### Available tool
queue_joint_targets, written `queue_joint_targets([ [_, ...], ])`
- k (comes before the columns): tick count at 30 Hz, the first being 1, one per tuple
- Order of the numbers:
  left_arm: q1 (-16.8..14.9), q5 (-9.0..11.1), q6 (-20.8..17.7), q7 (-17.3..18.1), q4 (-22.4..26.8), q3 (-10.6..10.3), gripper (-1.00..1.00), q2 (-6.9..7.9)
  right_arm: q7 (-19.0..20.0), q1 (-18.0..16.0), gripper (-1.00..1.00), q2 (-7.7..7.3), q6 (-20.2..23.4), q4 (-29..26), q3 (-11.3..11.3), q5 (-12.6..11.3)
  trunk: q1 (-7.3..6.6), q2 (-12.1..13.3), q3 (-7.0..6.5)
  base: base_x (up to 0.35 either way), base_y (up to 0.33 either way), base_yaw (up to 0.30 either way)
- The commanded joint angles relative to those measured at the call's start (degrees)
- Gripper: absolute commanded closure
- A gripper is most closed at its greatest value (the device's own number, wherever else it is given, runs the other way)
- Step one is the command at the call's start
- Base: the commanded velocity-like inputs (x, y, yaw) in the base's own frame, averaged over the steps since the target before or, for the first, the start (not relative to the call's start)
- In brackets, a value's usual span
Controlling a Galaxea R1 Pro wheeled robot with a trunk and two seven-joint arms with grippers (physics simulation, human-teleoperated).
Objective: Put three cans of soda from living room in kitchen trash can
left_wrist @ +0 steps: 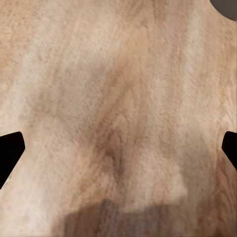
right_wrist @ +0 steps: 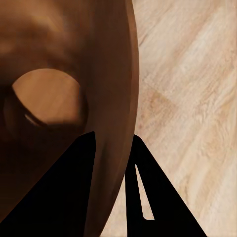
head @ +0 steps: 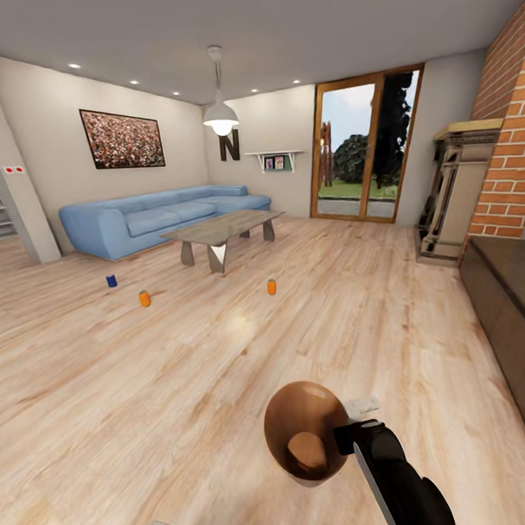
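Observation:
Three cans of soda stand on the light wood floor in the head view: a dark blue one (head: pixel 111 280), an orange one (head: pixel 144 298) close beside it, and another orange one (head: pixel 271 286) further right, in front of the grey table. The trash can (head: pixel 304 432) hangs low and near me, tilted so its copper-brown inside (right_wrist: pixel 49 59) faces the camera. My right gripper (head: pixel 344 436) (right_wrist: pixel 113 148) is shut on its rim, one finger inside and one outside. The left gripper (left_wrist: pixel 118 148) is open over bare floor, fingertips wide apart.
A long blue sofa (head: pixel 161 217) and a low grey table (head: pixel 223 227) stand behind the cans. Wood-framed glass doors (head: pixel 364 147) are at the back, a brick chimney (head: pixel 510 152) and a dark bench (head: pixel 508 282) on the right. Wide floor lies between me and the cans.

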State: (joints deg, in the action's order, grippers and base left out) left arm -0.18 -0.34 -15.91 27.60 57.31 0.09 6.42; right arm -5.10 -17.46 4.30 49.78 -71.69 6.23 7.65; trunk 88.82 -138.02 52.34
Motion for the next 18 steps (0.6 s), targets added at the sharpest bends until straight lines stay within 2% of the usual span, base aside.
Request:
queue_joint_targets([
  [1,0.0,0.0,0.0,0.0,0.0,0.0,-1.00,0.00,0.1,0.0,1.00,0.01,0.0,0.0,0.0,-0.2,0.00,0.0,-0.01,0.340,0.000,0.000],
  [18,0.0,0.0,0.0,0.0,0.0,0.0,-1.00,0.00,0.1,0.0,1.00,0.01,0.0,0.0,0.0,-0.1,0.00,0.0,-0.01,0.340,0.000,0.000],
])
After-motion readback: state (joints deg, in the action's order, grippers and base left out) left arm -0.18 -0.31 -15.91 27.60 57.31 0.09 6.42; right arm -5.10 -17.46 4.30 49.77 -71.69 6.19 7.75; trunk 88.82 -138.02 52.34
